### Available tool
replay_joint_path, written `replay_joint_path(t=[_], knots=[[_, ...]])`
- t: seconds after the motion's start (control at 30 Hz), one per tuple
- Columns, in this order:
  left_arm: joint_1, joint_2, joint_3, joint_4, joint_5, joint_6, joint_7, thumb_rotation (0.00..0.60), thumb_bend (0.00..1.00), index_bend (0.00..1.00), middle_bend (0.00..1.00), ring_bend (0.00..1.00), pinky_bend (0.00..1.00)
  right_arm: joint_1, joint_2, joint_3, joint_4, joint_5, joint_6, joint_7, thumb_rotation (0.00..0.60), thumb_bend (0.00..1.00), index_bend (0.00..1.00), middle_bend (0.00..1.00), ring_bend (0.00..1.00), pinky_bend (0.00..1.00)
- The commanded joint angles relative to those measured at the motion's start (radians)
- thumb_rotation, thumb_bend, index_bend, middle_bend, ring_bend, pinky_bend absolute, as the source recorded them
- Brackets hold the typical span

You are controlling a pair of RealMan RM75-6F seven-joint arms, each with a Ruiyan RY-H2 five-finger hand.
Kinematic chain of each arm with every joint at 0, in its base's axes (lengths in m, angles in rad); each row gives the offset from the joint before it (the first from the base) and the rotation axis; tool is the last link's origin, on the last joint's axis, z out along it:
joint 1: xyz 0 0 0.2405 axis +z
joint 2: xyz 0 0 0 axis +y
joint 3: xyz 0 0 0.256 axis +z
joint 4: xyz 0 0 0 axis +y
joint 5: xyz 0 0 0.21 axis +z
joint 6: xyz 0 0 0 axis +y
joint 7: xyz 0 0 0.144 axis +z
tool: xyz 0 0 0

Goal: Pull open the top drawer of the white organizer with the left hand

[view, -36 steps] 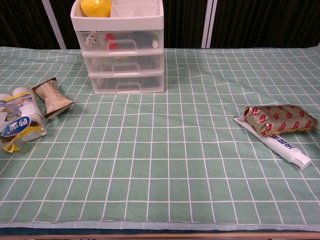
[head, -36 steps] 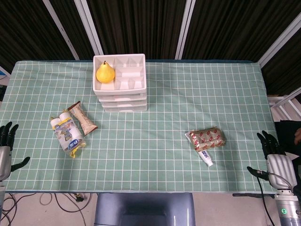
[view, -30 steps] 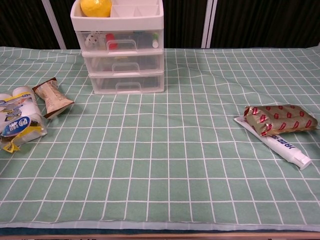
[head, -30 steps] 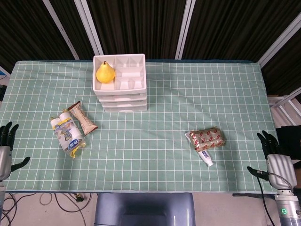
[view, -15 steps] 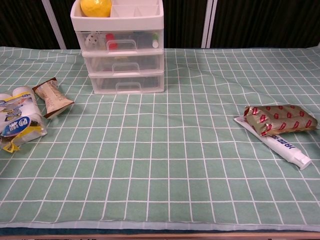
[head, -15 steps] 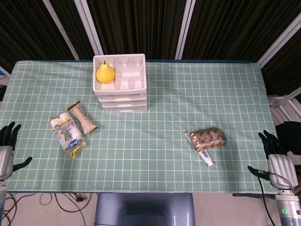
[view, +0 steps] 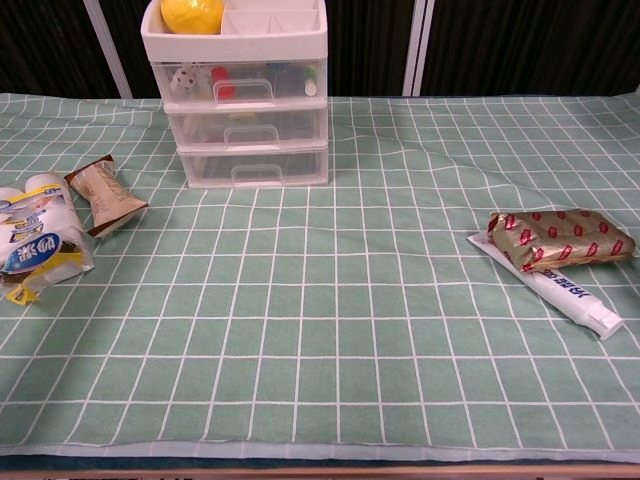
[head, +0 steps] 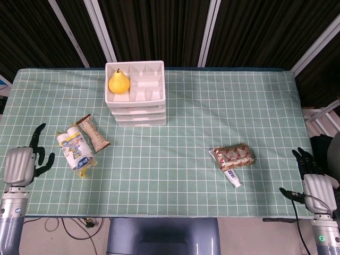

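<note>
The white organizer [head: 136,101] [view: 245,95] stands at the back left of the table with three drawers, all closed. Its top drawer [view: 246,85] has a clear front with a handle and small items behind it. A yellow pear [head: 118,82] [view: 192,13] sits in the tray on top. My left hand [head: 22,163] hovers over the table's left front edge, empty, fingers spread, far from the organizer. At the front right corner my right hand [head: 313,180] is empty with fingers apart. Neither hand shows in the chest view.
A white pack of rolls [head: 77,151] [view: 35,245] and a brown snack packet [head: 93,133] [view: 103,193] lie left of the organizer. A red-patterned packet [head: 234,155] [view: 560,238] and a toothpaste tube [head: 231,176] [view: 565,290] lie at the right. The table [head: 175,133] has a green checked cloth.
My left hand has moved in from the left edge and forward over the table, toward the pack of rolls. The right hand and all objects stay where they were.
</note>
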Motion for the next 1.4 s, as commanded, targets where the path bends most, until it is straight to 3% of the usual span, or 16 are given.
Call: replay_joint_path(t=[0.03, 0.17, 0.37, 0.67, 0.87, 1.4], knots=[[-0.094, -0.056, -0.081, -0.129, -0.209, -0.128, 0.031, 0.6, 0.45, 0.1, 0.99, 1.0, 1.0, 0.001, 0.002, 0.002, -0.001, 0.004, -0.003, 0.005, 0.6, 0.09, 0.0, 0.0, 0.0, 0.23], [-0.168, -0.103, -0.145, -0.184, -0.403, -0.204, 0.031, 0.6, 0.46, 0.1, 1.0, 1.0, 1.0, 0.002, 0.003, 0.004, -0.003, 0.012, -0.009, 0.013, 0.6, 0.09, 0.0, 0.0, 0.0, 0.23], [-0.283, -0.199, -0.227, -0.162, -0.642, -0.252, 0.031, 0.6, 0.47, 0.12, 1.0, 1.0, 1.0, 0.002, 0.008, 0.009, -0.01, 0.027, -0.018, 0.029, 0.6, 0.09, 0.0, 0.0, 0.0, 0.23], [-0.434, -0.33, -0.299, -0.047, -0.867, -0.28, 0.049, 0.6, 0.47, 0.12, 1.0, 1.0, 1.0, 0.004, 0.015, 0.011, -0.019, 0.039, -0.03, 0.044, 0.6, 0.09, 0.0, 0.0, 0.0, 0.23], [-0.503, -0.378, -0.324, 0.018, -0.915, -0.327, 0.028, 0.6, 0.47, 0.12, 1.0, 1.0, 1.0, 0.006, 0.018, 0.013, -0.024, 0.048, -0.039, 0.053, 0.6, 0.09, 0.0, 0.0, 0.0, 0.23], [-0.591, -0.523, -0.358, 0.214, -0.885, -0.375, -0.101, 0.6, 0.47, 0.12, 1.0, 1.0, 1.0, 0.008, 0.024, 0.016, -0.034, 0.063, -0.056, 0.068, 0.6, 0.09, 0.0, 0.0, 0.0, 0.23]])
